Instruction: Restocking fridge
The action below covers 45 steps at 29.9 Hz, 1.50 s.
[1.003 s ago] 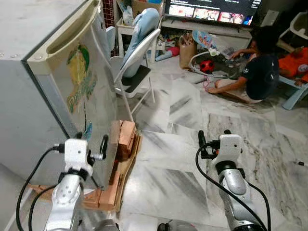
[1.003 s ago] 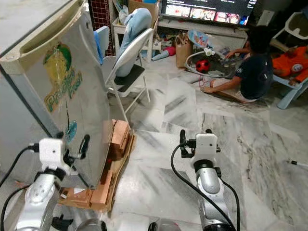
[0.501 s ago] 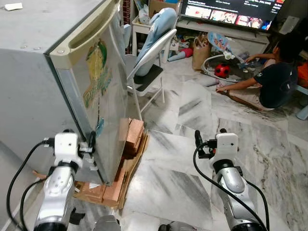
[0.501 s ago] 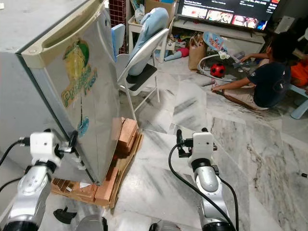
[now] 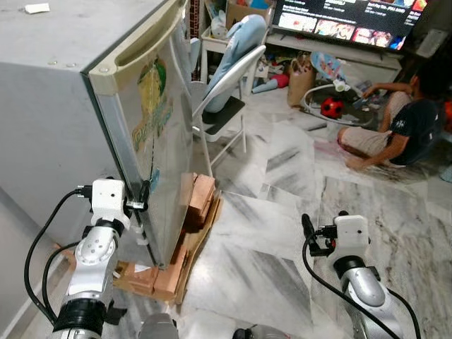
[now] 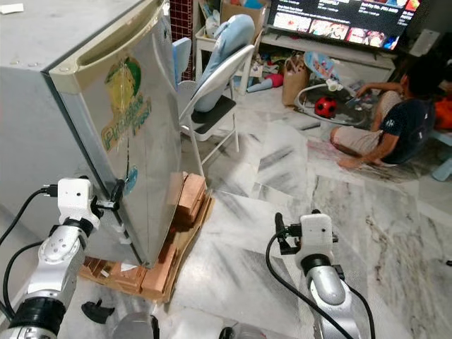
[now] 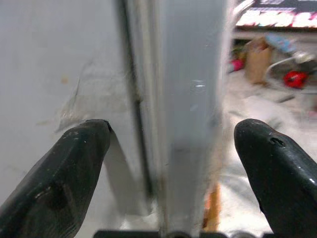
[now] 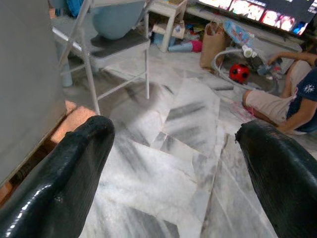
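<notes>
One grey fridge (image 6: 85,134) stands upright on the robot's left, its long axis vertical, raised on a low stack of wood blocks (image 6: 169,247) on the marble floor (image 6: 282,183). Its door is shut and faces toward the robot's right. The door carries a yellow and green sticker (image 6: 123,99) whose green lettering seems to end in "Fresh"; the first word is too blurred to read. A small round blue sticker (image 6: 131,179) sits lower down.

The left pincer (image 7: 163,148) is at the door's lower front edge, its two fingers apart, one on either side of that edge. The right pincer (image 8: 173,163) hangs over bare floor, well apart from the fridge, fingers spread wide and holding nothing.

Beyond stand one folding chair (image 6: 212,92) and one television (image 6: 339,18), with a person (image 6: 395,120) sitting on the floor beside a red ball (image 6: 325,107).
</notes>
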{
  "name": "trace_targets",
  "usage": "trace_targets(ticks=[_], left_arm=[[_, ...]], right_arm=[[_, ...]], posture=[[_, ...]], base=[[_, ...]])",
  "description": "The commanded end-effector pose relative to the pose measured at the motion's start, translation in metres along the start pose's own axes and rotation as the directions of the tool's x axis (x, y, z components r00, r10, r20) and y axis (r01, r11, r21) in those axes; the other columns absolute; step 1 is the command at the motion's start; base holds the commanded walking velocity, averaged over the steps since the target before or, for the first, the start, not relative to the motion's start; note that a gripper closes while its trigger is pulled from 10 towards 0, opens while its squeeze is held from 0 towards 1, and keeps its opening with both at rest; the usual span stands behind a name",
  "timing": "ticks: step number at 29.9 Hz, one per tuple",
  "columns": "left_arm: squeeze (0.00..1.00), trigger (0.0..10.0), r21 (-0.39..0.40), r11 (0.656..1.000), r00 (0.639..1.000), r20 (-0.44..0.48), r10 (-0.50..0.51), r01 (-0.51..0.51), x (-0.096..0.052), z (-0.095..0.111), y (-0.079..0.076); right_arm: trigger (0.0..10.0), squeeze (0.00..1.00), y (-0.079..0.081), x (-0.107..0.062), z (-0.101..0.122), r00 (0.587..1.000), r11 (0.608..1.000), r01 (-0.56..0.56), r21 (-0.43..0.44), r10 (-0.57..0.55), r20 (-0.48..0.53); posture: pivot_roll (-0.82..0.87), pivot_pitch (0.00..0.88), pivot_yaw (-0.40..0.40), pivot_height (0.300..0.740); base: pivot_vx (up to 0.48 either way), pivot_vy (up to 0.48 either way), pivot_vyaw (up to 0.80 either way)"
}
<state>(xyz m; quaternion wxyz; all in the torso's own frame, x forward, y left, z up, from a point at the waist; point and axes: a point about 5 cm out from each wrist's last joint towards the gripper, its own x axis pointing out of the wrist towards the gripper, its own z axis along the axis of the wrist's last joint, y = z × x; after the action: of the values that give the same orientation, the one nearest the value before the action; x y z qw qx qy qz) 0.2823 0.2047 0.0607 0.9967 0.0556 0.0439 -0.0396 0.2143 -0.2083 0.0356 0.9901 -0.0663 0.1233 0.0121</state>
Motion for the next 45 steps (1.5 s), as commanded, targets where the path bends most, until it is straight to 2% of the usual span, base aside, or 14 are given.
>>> trace_targets(ticks=[1,4,10,12,19,26,31,32,35,38,41,42,43,45], left_arm=[[0.00,10.0,0.021,0.996,0.993,0.079,-0.084,0.082,0.009,0.020,-0.014],[0.00,10.0,0.021,0.995,0.992,0.082,-0.098,0.097,0.014,0.020,-0.021],[0.00,10.0,0.020,0.992,0.986,0.104,-0.129,0.127,0.023,0.026,-0.032],[0.00,10.0,0.021,0.989,0.982,0.113,-0.150,0.149,0.029,0.031,-0.039],[0.00,10.0,0.038,0.986,0.981,0.096,-0.168,0.165,0.037,0.032,-0.047],[0.00,10.0,0.025,0.986,0.983,0.077,-0.165,0.163,0.029,0.025,-0.042],[0.00,10.0,0.026,0.987,0.987,0.025,-0.159,0.159,0.006,0.005,-0.034],[0.00,10.0,0.035,0.993,0.993,0.004,-0.115,0.115,-0.005,-0.004,-0.025],[0.00,10.0,0.053,0.997,0.998,-0.016,-0.063,0.064,-0.011,-0.012,-0.016],[0.00,10.0,0.062,0.997,0.999,-0.013,-0.033,0.034,-0.010,-0.011,-0.012],[0.00,10.0,0.068,0.998,1.000,0.005,0.010,-0.010,0.000,-0.004,-0.007],[0.00,10.0,0.097,0.994,0.999,0.007,0.046,-0.046,0.007,-0.002,-0.004],[0.00,10.0,0.097,0.994,0.999,0.007,0.046,-0.046,0.007,-0.002,-0.004],[0.00,10.0,0.099,0.993,0.998,0.011,0.060,-0.061,0.017,0.005,-0.003]], right_arm=[[10.0,0.00,-0.004,-0.002,0.002,1.000,1.000,0.001,0.000,-0.001,-0.003],[10.0,0.00,-0.004,0.003,0.003,1.000,0.999,0.019,0.044,-0.019,-0.019],[10.0,0.00,-0.002,0.012,0.010,1.000,0.999,0.013,0.046,-0.013,0.002],[10.0,0.00,-0.001,0.012,0.008,1.000,0.999,0.007,0.047,-0.006,-0.005],[10.0,0.00,0.001,0.009,0.004,1.000,0.999,-0.001,0.049,0.002,-0.026],[10.0,0.00,0.002,0.008,0.003,1.000,0.998,-0.002,0.056,0.004,-0.031],[10.0,0.00,0.002,0.006,0.002,0.999,0.998,-0.007,0.057,0.009,-0.032],[10.0,0.00,0.003,0.007,0.001,0.999,0.998,-0.009,0.057,0.011,-0.034],[10.0,0.00,0.004,0.008,0.001,0.999,0.998,-0.014,0.056,0.016,-0.033],[10.0,0.00,0.007,0.010,0.002,0.999,0.998,-0.026,0.051,0.028,-0.029],[10.0,0.00,0.009,0.010,0.004,0.999,0.998,-0.045,0.036,0.046,-0.023],[10.0,0.00,0.009,0.010,0.004,0.999,0.998,-0.045,0.036,0.046,-0.024],[10.0,0.00,0.009,0.010,0.004,0.999,0.998,-0.045,0.036,0.046,-0.024],[10.0,0.00,0.010,0.011,0.004,0.999,0.998,-0.046,0.035,0.047,-0.024]], posture=[[-0.02,0.014,-0.070,0.740],[-0.01,0.014,-0.073,0.740],[-0.01,0.010,-0.074,0.740],[-0.01,0.008,-0.073,0.740],[-0.02,0.007,-0.064,0.740],[-0.02,0.008,-0.056,0.740],[-0.02,0.011,-0.052,0.740],[-0.02,0.013,-0.052,0.740],[-0.01,0.013,-0.059,0.740],[0.00,0.014,-0.061,0.740],[0.00,0.014,-0.069,0.740],[0.00,0.014,-0.072,0.740],[0.00,0.014,-0.072,0.740],[-0.02,0.018,-0.076,0.740]], base=[[0.000,0.000,0.00],[0.000,0.000,0.00],[0.000,0.000,0.00],[0.000,0.000,0.00],[0.000,0.000,0.00],[0.000,0.000,0.00],[0.000,0.000,0.00],[0.000,0.000,0.00],[0.000,0.000,0.00],[0.000,0.000,0.00],[0.000,0.000,0.00],[0.000,0.000,0.00],[0.000,0.000,0.00],[0.000,0.000,0.00]])
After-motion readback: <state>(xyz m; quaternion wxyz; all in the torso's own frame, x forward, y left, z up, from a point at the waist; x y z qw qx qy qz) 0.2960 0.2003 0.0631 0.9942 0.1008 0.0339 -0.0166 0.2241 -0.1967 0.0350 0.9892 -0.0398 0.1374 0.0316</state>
